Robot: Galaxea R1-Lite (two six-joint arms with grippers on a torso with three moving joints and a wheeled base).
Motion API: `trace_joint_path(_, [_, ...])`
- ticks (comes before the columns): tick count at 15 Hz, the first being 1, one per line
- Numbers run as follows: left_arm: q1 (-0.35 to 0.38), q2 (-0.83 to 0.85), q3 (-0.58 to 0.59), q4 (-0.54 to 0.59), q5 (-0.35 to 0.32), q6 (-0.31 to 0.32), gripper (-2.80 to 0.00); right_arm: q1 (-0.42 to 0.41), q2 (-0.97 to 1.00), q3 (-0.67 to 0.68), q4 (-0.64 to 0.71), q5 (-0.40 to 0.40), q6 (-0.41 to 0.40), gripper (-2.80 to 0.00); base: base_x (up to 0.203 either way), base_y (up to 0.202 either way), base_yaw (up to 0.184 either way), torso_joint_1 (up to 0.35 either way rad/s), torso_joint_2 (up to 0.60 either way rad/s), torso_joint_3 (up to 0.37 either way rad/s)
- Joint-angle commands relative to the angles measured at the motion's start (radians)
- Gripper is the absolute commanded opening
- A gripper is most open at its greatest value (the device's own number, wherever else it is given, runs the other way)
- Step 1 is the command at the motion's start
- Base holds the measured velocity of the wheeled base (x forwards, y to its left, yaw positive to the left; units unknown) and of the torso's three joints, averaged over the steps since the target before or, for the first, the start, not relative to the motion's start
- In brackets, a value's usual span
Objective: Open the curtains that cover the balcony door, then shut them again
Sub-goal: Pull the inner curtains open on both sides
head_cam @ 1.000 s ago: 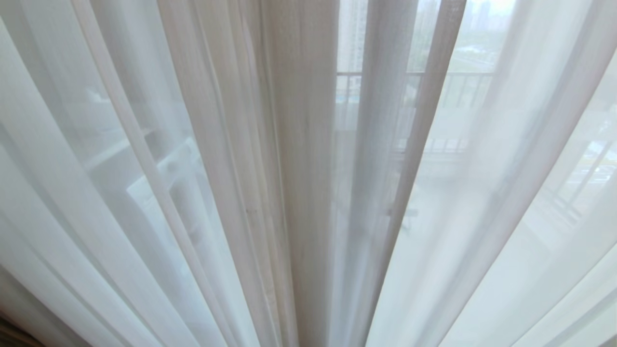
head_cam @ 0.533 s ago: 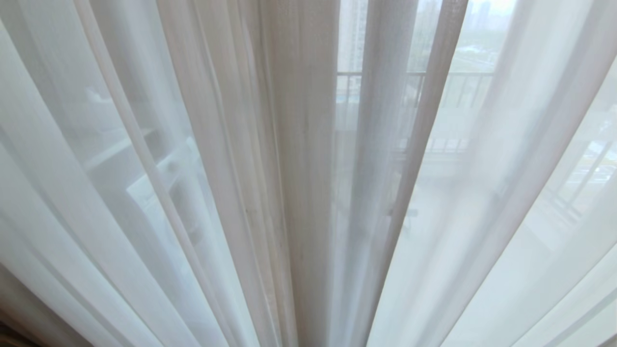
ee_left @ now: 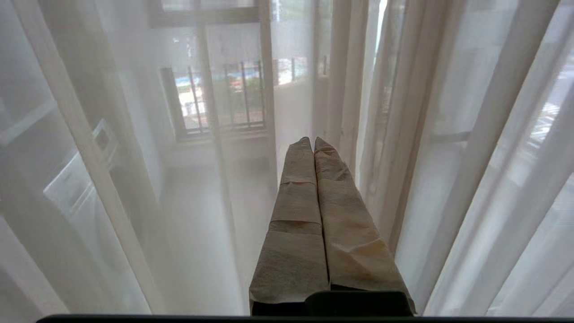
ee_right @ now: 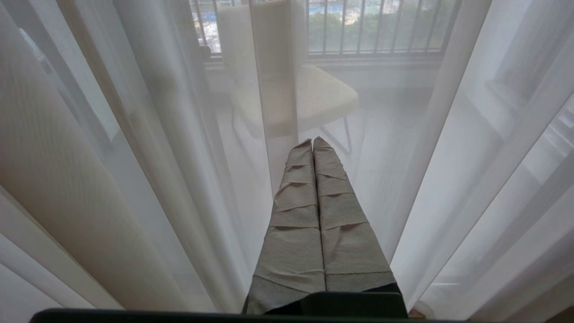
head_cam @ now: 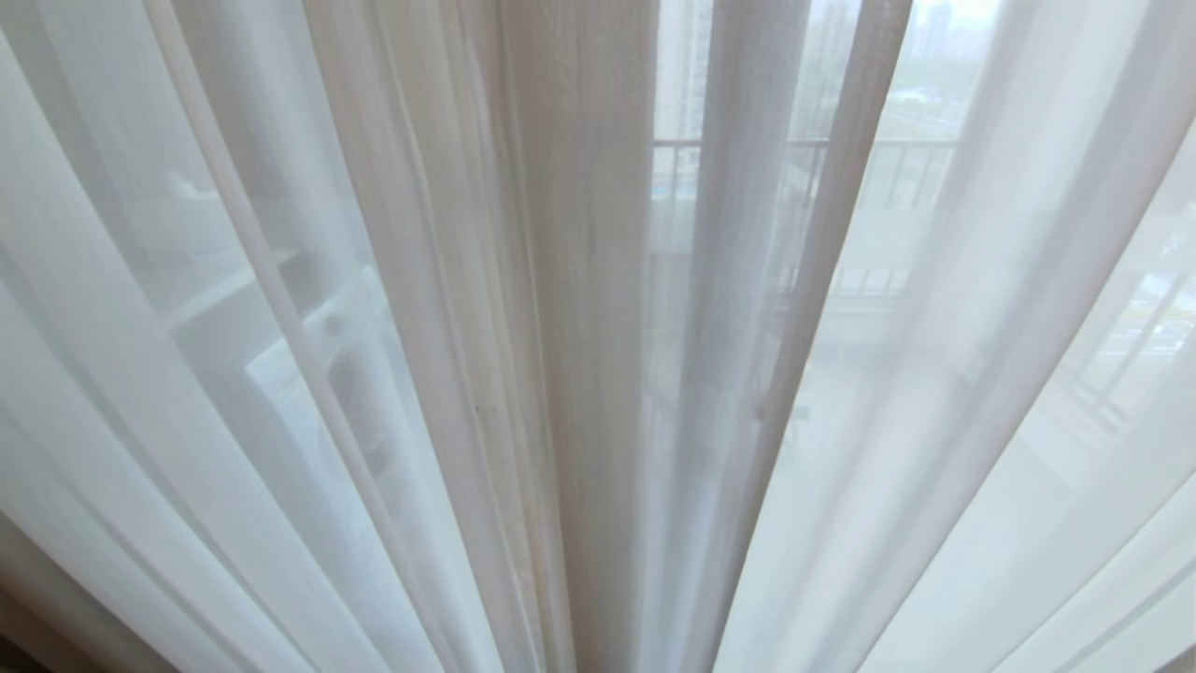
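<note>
The curtains (head_cam: 579, 336) are hanging drawn, filling the head view from 9 to 3 o'clock. Left gripper (ee_left: 312, 142) and right gripper (ee_right: 312, 142) are pointing at the sheers, fingers pressed together, gripping nothing.

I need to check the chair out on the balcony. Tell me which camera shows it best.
The right wrist view: the chair, pale seat and thin legs, shows through the sheers beyond the shut right hand. In the head and left wrist views I cannot make it out.

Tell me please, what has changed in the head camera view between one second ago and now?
Almost nothing. The sheer curtains hang drawn as before, only the folds right of the middle have shifted very slightly. Nothing was taken hold of or let go; the balcony railing behind looks the same.
</note>
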Motion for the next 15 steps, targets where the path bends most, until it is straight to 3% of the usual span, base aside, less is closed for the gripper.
trace_joint_path(1, [-0.053, 0.131, -0.096, -0.001, -0.026, -0.006, -2.8, 0.0, 0.001, 0.0, -0.002, 0.0, 0.0, -2.8, 0.0, 0.0, 0.0, 0.0, 0.0, 0.0])
trace_joint_path(6, [-0.244, 0.357, -0.315, -0.008, -0.093, -0.016, -2.8, 0.0, 0.001, 0.0, -0.001, 0.0, 0.0, -2.8, 0.0, 0.0, 0.0, 0.0, 0.0, 0.0])
trace_joint_path(12, [-0.291, 0.607, -0.467, -0.161, -0.1, -0.016, -2.8, 0.0, 0.001, 0.0, 0.0, 0.0, 0.0, -2.8, 0.0, 0.0, 0.0, 0.0, 0.0, 0.0])
trace_joint_path(13, [-0.312, 0.626, -0.481, -0.172, -0.098, -0.017, 0.0, 0.0, 0.001, 0.0, -0.002, -0.001, 0.0, -2.8, 0.0, 0.0, 0.0, 0.0, 0.0, 0.0])
trace_joint_path(15, [-0.319, 0.643, -0.482, -0.196, -0.098, -0.02, 0.0, 0.0, 0.001, 0.0, 0.0, -0.001, 0.0, -2.8, 0.0, 0.0, 0.0, 0.0, 0.0, 0.0])
